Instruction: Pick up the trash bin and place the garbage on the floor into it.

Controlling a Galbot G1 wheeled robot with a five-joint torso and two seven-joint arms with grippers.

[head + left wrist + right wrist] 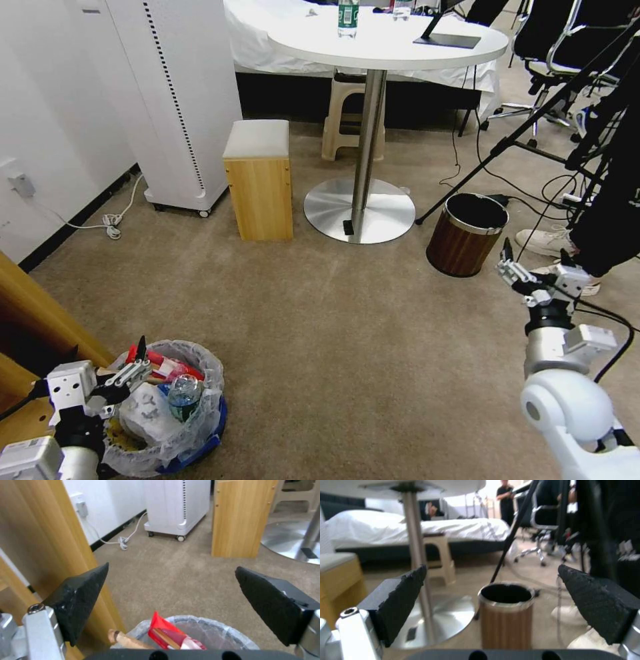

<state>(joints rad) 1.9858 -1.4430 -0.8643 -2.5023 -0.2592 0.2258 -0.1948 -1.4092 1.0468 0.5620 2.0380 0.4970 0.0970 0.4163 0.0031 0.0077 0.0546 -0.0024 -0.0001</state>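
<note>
Upright on the beige short-pile floor (347, 333) at near left, the round bag-lined trash bin (200, 413) brims with a red wrapper (167, 363) and bottle (183, 395), the left gripper (130, 370) wide open above its rim; the right gripper (517, 270), equally spread and empty, hangs at right.

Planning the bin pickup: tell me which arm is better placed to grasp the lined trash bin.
Probably the left. The left pincer hangs open at the trash bin rim, over the garbage. The right pincer is open far across the floor, near the wood-grain bin.
</note>
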